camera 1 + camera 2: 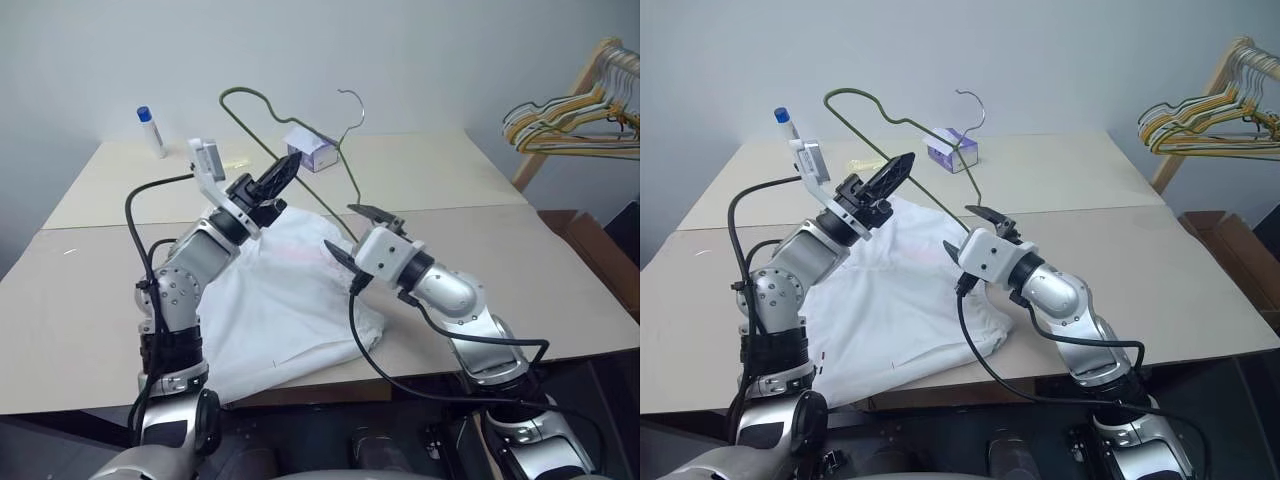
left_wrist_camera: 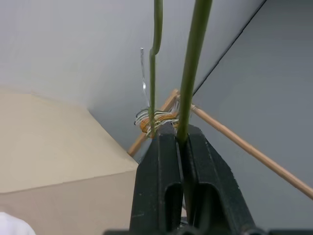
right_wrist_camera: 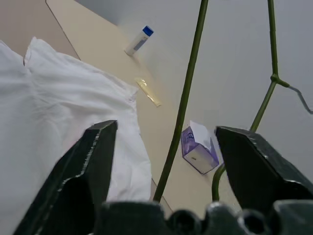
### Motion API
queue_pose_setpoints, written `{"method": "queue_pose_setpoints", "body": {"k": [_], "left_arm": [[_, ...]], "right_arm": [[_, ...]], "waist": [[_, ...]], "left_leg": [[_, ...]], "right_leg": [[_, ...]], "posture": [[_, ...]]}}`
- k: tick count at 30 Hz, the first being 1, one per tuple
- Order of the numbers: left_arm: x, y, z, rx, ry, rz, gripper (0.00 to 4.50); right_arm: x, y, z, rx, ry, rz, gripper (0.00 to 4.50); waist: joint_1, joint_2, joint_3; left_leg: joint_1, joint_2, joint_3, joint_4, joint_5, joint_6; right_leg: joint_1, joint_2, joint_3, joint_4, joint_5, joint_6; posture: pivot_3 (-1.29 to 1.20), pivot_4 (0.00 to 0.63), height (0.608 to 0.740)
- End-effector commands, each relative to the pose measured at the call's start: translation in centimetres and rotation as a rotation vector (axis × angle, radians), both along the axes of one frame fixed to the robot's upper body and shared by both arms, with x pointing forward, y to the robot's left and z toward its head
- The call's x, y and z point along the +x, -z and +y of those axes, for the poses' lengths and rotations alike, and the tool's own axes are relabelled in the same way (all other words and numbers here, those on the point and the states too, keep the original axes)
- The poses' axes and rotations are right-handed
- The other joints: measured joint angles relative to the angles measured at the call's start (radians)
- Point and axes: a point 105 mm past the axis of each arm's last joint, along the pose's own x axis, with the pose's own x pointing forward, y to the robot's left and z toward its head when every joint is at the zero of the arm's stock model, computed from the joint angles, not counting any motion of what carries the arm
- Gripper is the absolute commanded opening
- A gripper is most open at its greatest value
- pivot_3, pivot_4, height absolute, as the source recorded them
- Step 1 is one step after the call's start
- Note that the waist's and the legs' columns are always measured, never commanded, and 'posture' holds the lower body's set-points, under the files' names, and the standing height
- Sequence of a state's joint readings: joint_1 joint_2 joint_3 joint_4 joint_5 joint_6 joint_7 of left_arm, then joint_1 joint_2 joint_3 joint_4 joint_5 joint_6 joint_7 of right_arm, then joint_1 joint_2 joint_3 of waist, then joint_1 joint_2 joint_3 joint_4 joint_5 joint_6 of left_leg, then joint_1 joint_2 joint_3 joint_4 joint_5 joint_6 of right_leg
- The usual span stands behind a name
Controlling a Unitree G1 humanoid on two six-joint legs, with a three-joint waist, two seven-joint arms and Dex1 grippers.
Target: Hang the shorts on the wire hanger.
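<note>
Left gripper (image 1: 890, 170): clamping the wire hanger (image 1: 262, 140), keeping it raised, tilted, above the table (image 1: 560, 290). The shorts (image 1: 890, 320): lying spread beneath both grippers, seemingly awaiting threading. Right gripper (image 1: 352, 232): standing wide, empty, hanger's lower wire just beyond its fingers, likely about to grip that wire.

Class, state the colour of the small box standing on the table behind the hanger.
The small box is purple with a white top, seen best in the right wrist view.
</note>
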State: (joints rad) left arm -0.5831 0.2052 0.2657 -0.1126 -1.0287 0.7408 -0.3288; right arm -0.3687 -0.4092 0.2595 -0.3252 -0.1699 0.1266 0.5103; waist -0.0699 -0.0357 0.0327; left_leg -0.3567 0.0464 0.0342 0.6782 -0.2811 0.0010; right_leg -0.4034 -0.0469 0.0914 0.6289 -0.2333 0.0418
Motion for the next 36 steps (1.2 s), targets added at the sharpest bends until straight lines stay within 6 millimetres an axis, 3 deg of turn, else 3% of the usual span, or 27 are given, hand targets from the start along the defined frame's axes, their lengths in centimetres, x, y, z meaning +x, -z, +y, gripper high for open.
{"method": "queue_pose_setpoints", "body": {"k": [1,5,9,14,18,25,36], "left_arm": [[-0.4,-1.4,0.7,0.047,0.035,-0.109,0.00],[-1.6,-2.2,1.9,0.097,0.140,-0.225,0.00],[-4.2,-4.7,4.6,0.073,0.307,-0.412,0.00],[-5.5,-6.1,6.7,0.036,0.412,-0.512,0.00],[-6.0,-6.5,7.0,0.019,0.448,-0.555,0.00],[-6.2,-6.1,6.2,0.009,0.471,-0.564,0.00],[-6.3,-5.6,5.7,0.003,0.480,-0.563,0.00]], "right_arm": [[-1.5,-3.0,-1.1,0.102,-0.085,0.035,3.94],[-1.6,-2.8,-3.0,0.196,-0.155,0.368,3.94],[-2.3,-2.4,-5.6,0.325,-0.334,0.842,3.94],[-3.9,-1.4,-5.5,0.327,-0.556,1.133,3.94],[-3.7,-1.5,-3.6,0.312,-0.646,1.173,3.94],[-1.8,-1.8,-1.0,0.267,-0.651,1.143,3.94],[-2.3,-3.7,0.0,0.224,-0.740,1.120,3.94]], "waist": [[0.000,0.000,0.000],[-0.002,0.000,0.000],[-0.006,0.000,0.001],[-0.007,0.001,0.001],[-0.015,0.001,0.001],[-0.027,0.001,0.001],[-0.027,0.001,0.001]], "left_leg": [[0.000,0.000,0.000,0.000,0.000,0.000],[0.000,0.000,0.000,0.000,0.000,0.000],[0.001,0.001,0.001,0.000,0.000,0.000],[0.001,0.002,0.000,-0.001,-0.001,0.001],[0.000,0.002,0.000,-0.001,-0.001,0.001],[-0.002,0.002,-0.001,0.000,-0.001,0.001],[-0.006,0.002,-0.003,0.000,-0.001,0.001]], "right_leg": [[0.000,0.000,0.000,0.000,0.000,0.000],[0.001,0.000,0.000,0.000,0.000,0.000],[0.000,0.000,0.000,0.000,0.000,-0.001],[0.000,0.002,-0.002,-0.001,-0.002,-0.002],[0.000,0.001,-0.002,0.000,-0.002,-0.002],[-0.001,0.001,-0.002,0.000,-0.001,-0.001],[-0.005,0.001,-0.004,0.000,-0.001,-0.001]], "posture": [[-0.04,0.000,0.740],[-0.04,0.000,0.740],[-0.05,0.000,0.740],[-0.04,0.000,0.740],[-0.05,0.000,0.740],[-0.04,0.000,0.740],[-0.04,0.000,0.740]]}}
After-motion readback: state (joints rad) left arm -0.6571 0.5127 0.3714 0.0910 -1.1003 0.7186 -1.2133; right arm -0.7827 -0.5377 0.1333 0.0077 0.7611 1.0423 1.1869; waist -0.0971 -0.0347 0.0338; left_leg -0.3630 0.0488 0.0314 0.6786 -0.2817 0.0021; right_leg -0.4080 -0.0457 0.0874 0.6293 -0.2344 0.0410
